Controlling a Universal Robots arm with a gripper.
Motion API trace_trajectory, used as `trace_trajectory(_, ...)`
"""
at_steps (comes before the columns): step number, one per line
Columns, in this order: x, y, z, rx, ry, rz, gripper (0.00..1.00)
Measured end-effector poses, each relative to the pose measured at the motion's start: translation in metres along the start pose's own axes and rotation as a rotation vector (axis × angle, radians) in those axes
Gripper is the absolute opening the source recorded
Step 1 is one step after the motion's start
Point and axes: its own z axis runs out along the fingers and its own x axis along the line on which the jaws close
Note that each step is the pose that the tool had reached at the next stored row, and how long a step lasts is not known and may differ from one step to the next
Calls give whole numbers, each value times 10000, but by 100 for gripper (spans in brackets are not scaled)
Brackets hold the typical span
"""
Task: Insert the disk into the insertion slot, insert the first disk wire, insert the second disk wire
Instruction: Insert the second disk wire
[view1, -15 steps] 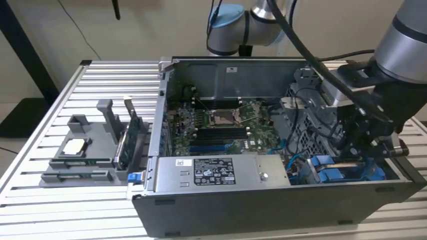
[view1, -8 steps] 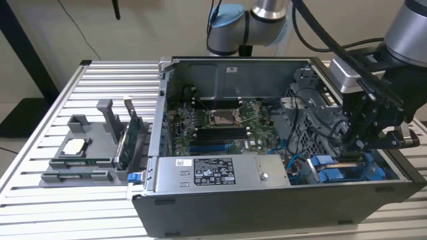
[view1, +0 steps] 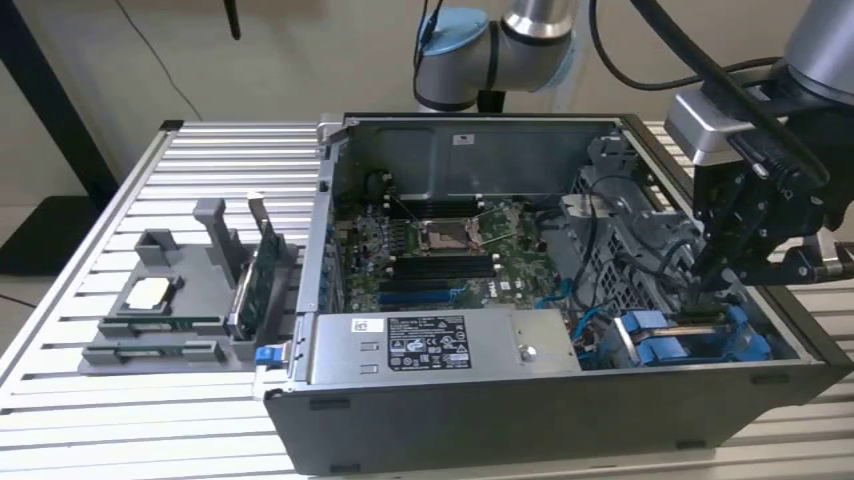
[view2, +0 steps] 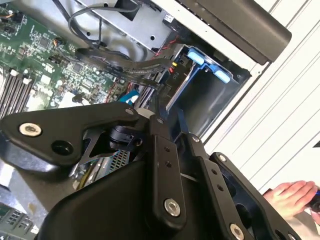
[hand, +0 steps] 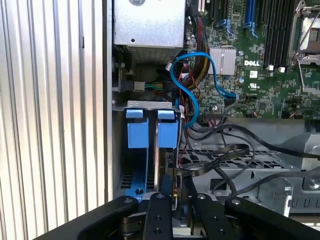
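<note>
The open computer case (view1: 561, 300) sits on a ribbed metal surface (view1: 160, 200), and the gripper (view1: 714, 270) reaches down into its corner at the exterior view's right, straight over the drive cage. There two blue-fronted units stand side by side. In the first wrist view the disk (hand: 167, 131) in its blue carrier is already seated in the insertion slot (hand: 120, 165), its long axis running directly away from the jaws, in line with them and just ahead. The jaws look drawn close together around something thin at the disk's near end, where black wires (hand: 220, 155) gather; whether they actually pinch a connector I cannot tell. A blue cable (hand: 197, 75) loops off toward the motherboard (hand: 260, 60). A person's hand (view2: 292, 195) rests beside the case.
</note>
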Motion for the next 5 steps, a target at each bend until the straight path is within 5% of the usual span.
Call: trace_trajectory(5, 0, 0, -2, 0, -5, 0, 24)
